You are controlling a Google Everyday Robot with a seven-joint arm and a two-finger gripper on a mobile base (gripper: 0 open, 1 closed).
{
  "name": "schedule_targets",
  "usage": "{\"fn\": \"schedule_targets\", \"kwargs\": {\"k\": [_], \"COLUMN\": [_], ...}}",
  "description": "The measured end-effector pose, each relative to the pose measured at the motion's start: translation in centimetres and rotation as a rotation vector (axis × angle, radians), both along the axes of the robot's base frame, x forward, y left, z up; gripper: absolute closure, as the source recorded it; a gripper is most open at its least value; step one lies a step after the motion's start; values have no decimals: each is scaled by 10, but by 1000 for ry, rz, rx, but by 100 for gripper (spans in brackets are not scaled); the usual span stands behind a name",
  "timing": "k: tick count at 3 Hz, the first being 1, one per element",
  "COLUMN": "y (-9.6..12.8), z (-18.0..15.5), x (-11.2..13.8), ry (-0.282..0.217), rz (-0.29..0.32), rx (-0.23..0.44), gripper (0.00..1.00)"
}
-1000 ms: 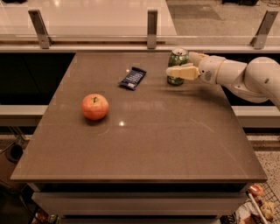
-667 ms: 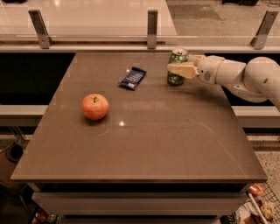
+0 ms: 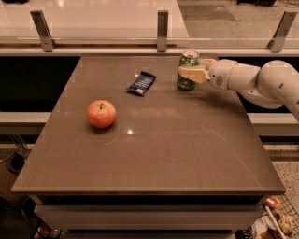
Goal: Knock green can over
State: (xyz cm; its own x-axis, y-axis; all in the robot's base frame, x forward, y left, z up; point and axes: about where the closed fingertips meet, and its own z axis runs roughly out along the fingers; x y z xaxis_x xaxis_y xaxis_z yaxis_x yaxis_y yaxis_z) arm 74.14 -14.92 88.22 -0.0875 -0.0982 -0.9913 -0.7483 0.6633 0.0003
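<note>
the green can (image 3: 187,84) stands upright at one o'clock on the surface (image 3: 154,158). the gripper (image 3: 193,72), reaching in from three o'clock, is against it (clamped or loose, i cannot tell). contact step; next probably calls for a lift.

Brown tabletop in front of a railed ledge, in warm indoor light

The square matte brown tabletop (image 3: 154,158) shows small glints of overhead light. Behind it three grey metal posts (image 3: 162,30) stand along a rail, with a pale glossy floor (image 3: 103,14) beyond. Speckled flooring (image 3: 286,163) lies at the right.
</note>
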Motion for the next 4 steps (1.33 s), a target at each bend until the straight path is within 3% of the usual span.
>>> {"fn": "schedule_targets", "kwargs": {"k": [1,2,4], "y": [3,0,-23], "z": [0,4,24], "x": [0,-2,-10], "ry": [0,9,71], "rz": [4,-11,-93], "rx": [1,-24,-197], "gripper": [100,100,100]}}
